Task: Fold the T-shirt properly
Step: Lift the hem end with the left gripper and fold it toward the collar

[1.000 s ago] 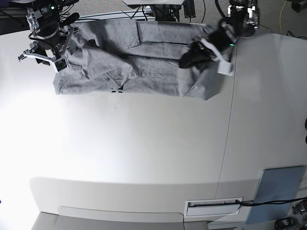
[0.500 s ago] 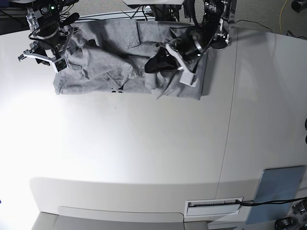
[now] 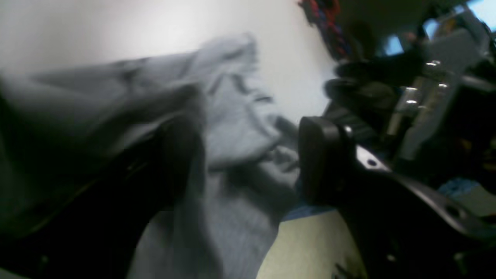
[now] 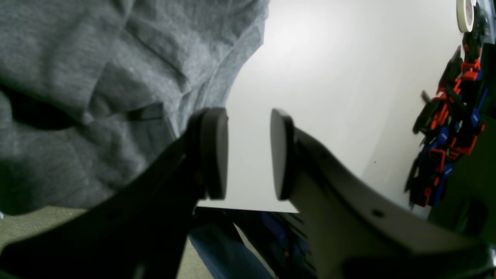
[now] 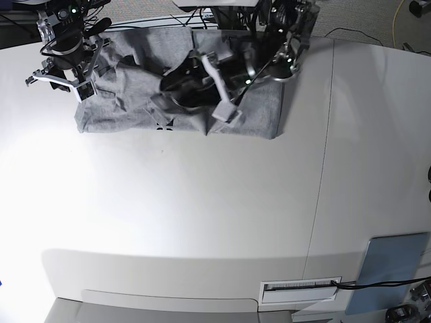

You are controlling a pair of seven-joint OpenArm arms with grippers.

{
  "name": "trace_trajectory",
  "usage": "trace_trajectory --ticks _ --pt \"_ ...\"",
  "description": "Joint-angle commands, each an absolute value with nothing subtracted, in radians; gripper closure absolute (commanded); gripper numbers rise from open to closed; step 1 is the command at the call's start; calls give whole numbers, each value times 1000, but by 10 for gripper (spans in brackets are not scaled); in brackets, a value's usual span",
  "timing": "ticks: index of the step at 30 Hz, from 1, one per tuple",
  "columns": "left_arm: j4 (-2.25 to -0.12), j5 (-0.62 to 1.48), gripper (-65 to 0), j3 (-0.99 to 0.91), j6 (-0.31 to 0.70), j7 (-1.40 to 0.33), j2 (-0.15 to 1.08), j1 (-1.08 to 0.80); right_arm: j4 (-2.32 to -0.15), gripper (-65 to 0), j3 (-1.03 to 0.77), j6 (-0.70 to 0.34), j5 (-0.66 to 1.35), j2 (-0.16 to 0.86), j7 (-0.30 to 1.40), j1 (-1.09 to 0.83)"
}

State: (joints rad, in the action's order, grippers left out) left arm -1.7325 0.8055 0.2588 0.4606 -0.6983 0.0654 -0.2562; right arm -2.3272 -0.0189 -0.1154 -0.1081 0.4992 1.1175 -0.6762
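Two grippers flank the T-shirt (image 5: pixel 182 87), stretched left-to-right along the frame's top: the left gripper (image 5: pixel 202 84), over its middle, lets go of a fold, while the right gripper (image 5: pixel 64 79) sits parted and empty at its left end.

- Base view looks steeply down over the whole bench (image 5: pixel 202 202).
- Each wrist view sits close behind its own jaws.
- All three share the T-shirt (image 5: pixel 135 87) and bench.
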Motion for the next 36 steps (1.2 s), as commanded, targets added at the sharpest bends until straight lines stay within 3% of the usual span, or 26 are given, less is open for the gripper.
trace_trajectory --ticks 1,6,11,18,24,29,36 --pt "-1750 823 -425 260 471 -680 61 -241 -2341 -189 -27 -108 -129 513 1103 -679" --pt "-1766 800 -425 208 477 -712 62 -235 -2341 -189 -28 -108 -138 513 1107 -679" --pt "-1805 830 -425 76 579 -798 65 -255 -2341 -189 -28 -104 -175 513 1105 -679" --pt "-1811 830 -425 -89 597 -994 65 -259 -2341 -189 -28 -14 -236 513 1041 -679" --pt "-1811 763 -424 -115 641 -1038 65 -291 -2304 -189 -85 -11 -235 513 1122 -685" --pt "-1811 634 -424 -115 626 -928 85 -299 -2185 -189 -196 -78 -124 513 1136 -704" --pt "-1811 632 -424 -117 595 -875 139 -299 -2114 -189 -351 -201 80 513 1028 -703"
